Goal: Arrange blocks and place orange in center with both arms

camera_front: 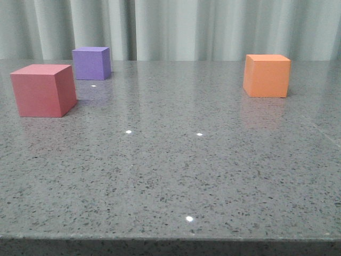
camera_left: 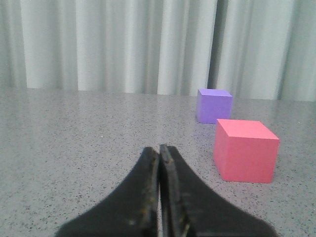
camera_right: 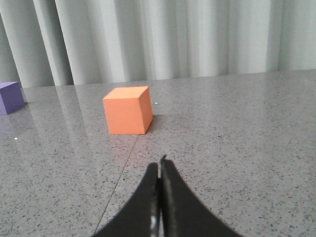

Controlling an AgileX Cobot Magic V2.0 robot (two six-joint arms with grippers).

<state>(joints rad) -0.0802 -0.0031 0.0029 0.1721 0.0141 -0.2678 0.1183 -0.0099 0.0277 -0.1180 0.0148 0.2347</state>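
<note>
The orange block (camera_front: 266,76) sits on the right side of the worktop (camera_front: 176,176), toward the back near the curtain (camera_front: 170,26), well apart from the other two. It looks like matte foam with sharp edges and flat faces, so it is probably light, slightly soft, and not slippery. A hold across two opposite upright faces, about halfway up, should be secure; squeezing hard could dent it, and a nudge from a fingertip could slide it on the polished stone because it weighs so little.

The right claw (camera_right: 159,165) is low over the worktop, pointing at the orange block, which lies a short way ahead and a little to one side. Its fingers are pressed together with nothing between them, so they would need to spread wider than the block before closing on it.

On the left side, the pinkish-red block (camera_front: 42,89) is the nearer one, with the purple block (camera_front: 91,63) just behind it and slightly farther in; the two are near each other but not touching. The left claw (camera_left: 159,153) is also pressed together and empty, aimed past these two, which lie off to one side of its line.

No block is yet in a row, and the middle of the worktop holds nothing, so the arranging seems not to have begun.
</note>
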